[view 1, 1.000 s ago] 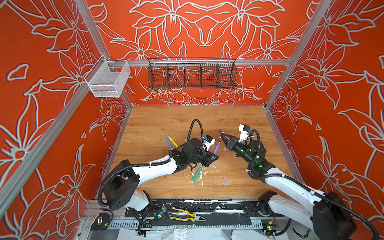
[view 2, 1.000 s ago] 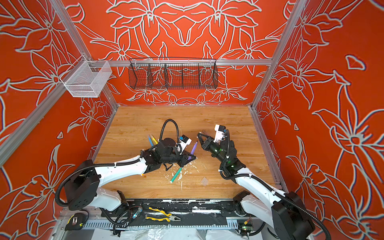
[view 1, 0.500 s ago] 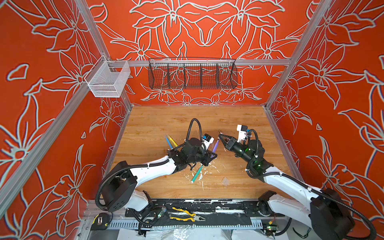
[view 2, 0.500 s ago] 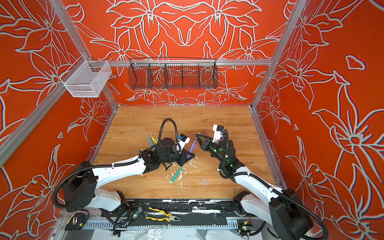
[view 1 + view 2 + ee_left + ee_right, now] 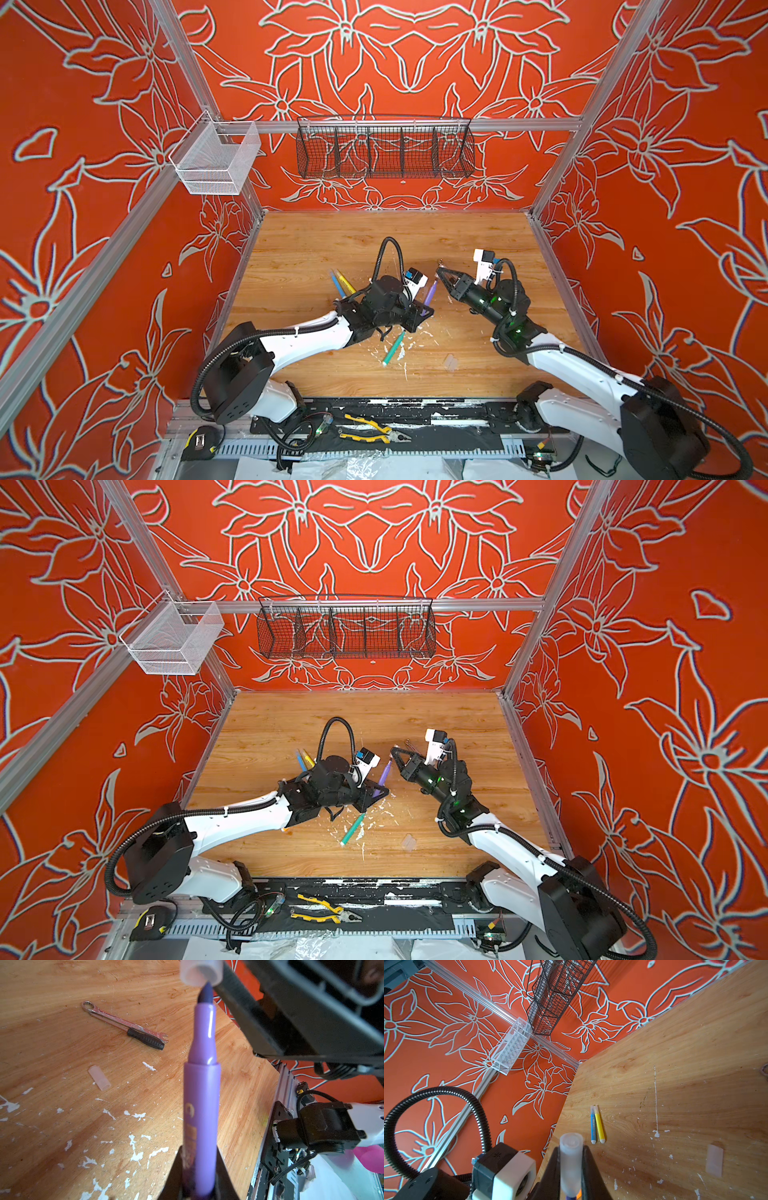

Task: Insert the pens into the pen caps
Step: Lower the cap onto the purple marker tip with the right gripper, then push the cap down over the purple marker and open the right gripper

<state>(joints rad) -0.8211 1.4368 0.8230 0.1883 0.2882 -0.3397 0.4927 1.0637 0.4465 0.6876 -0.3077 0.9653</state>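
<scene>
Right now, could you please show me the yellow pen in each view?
In a top view: yellow pen, just beyond the left arm.
In a top view: yellow pen, likewise.
Left wrist: absent.
Right wrist: yellow pen on bare wood.
Landmark where it shows: blue pen close beside it.

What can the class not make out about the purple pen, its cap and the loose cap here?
Purple pen: back end hidden between the fingers of the left hand, left wrist view; its print is blurred.
Held cap: cut off by that view's top edge; how deep the tip sits is hidden.
Loose cap: too small in both top views to tell its open end.
</scene>
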